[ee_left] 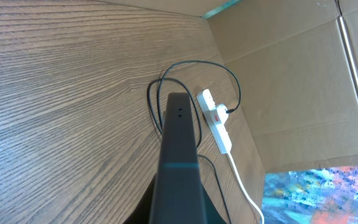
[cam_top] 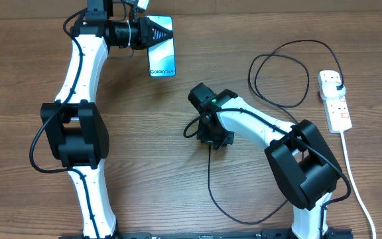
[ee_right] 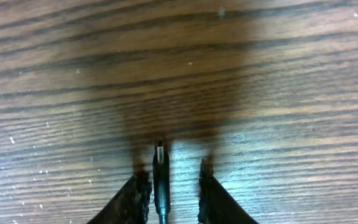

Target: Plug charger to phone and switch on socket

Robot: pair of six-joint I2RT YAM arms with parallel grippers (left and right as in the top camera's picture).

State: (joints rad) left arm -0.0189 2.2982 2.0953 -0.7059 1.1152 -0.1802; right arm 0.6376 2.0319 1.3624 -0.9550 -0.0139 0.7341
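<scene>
Grasping step: charger pickup, ahead of mating it to the phone; socket switching comes later, by my read.
Overhead, left gripper: pressed onto the far end of the phone. Screen is up and lit, near the table's far edge, left of middle. Lifted, not resting.
Overhead, right gripper: nose-down around mid-table over the charger cable, which loops off to the socket by the right edge; its plug looks seated there.
Left wrist: phone seen edge-on, a dark slab running out from the camera. Socket and cable loop lie beyond, well apart from it. Own fingers don't resolve.
Right wrist: fingers stand apart either side of the connector tip. One is just beside the cable, with a clear gap on the other side, so not pinched.
Next move: clamp just behind the tip and leave it protruding. Carry it to the phone's near short edge, likely the port end. Alignment looks tight.
</scene>
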